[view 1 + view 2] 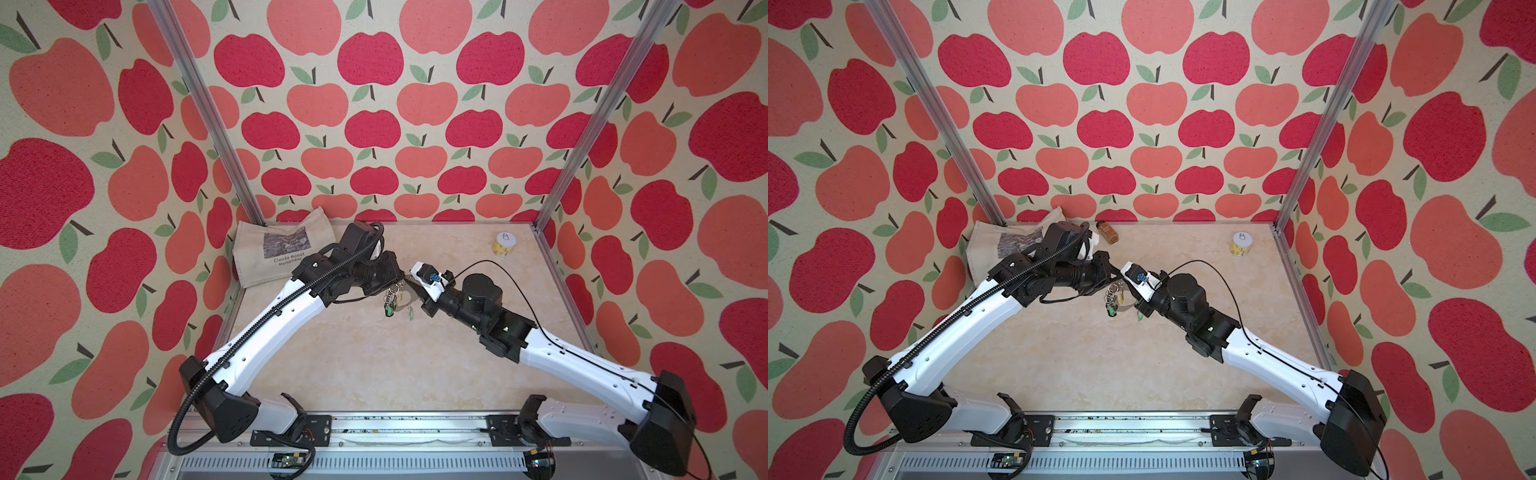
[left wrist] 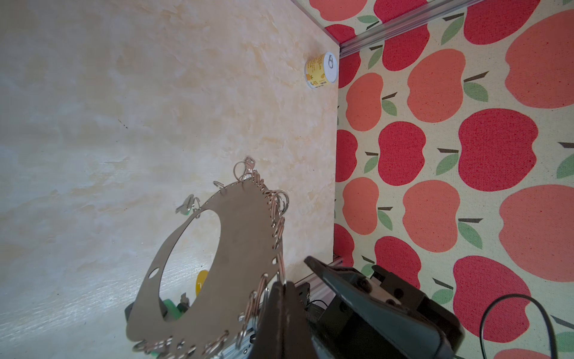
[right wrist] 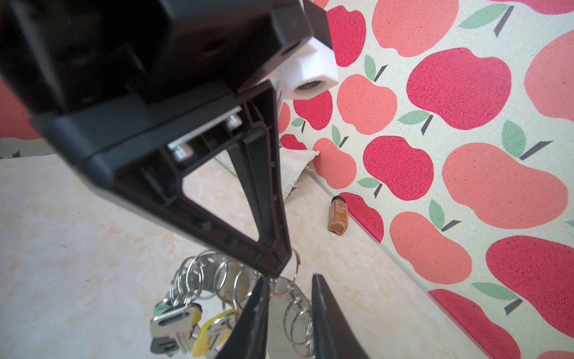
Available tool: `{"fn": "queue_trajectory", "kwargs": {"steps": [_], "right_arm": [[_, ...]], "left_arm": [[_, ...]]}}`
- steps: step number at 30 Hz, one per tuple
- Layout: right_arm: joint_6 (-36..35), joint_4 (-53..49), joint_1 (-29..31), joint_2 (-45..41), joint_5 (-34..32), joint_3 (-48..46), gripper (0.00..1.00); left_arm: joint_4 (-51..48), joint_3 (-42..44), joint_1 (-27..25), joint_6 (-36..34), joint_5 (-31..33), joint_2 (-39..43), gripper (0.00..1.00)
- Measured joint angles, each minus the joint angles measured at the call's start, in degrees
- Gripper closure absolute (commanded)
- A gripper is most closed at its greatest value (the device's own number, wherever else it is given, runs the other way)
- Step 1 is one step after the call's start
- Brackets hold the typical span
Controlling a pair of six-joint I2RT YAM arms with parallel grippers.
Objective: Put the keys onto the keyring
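The keyring (image 2: 242, 239) is a flat grey plate edged with silver rings (image 2: 280, 199).

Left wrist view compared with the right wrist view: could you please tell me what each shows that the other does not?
Only the left wrist view shows the yellow can. Only the right wrist view shows the brown bottle lying by the wall. Both show the keyring with its split rings and the left pincer shut on it.
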State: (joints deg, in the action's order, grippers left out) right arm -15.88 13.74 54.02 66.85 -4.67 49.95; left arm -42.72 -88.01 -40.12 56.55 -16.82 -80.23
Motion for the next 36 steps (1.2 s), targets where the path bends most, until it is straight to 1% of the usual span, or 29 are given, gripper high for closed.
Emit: {"fn": "queue_trajectory", "kwargs": {"steps": [10,19,24,31,36], "right_arm": [[-1.79,-0.02,1.11,0.20,-0.70,-0.04,0.72],[-3.21,2.16,1.57,1.22,-3.28,-0.09,0.74],[-4.24,2.73,2.14,1.53,-3.98,-0.15,0.81],[-5.42,3.39,2.64,1.64,-4.79,-0.50,0.90],[-5.55,4.26,2.89,1.64,-5.18,-1.16,1.00]], "left_arm": [[0.02,0.00,-0.07,0.66,-0.22,0.96,1.00],[0.13,0.00,-0.35,1.03,-0.22,1.16,1.00],[0.37,0.00,-0.55,1.05,-0.17,1.16,1.00],[1.27,0.22,-0.55,1.31,-0.09,1.18,1.00],[1.49,0.48,-0.63,2.34,-0.13,1.33,1.00]]}}
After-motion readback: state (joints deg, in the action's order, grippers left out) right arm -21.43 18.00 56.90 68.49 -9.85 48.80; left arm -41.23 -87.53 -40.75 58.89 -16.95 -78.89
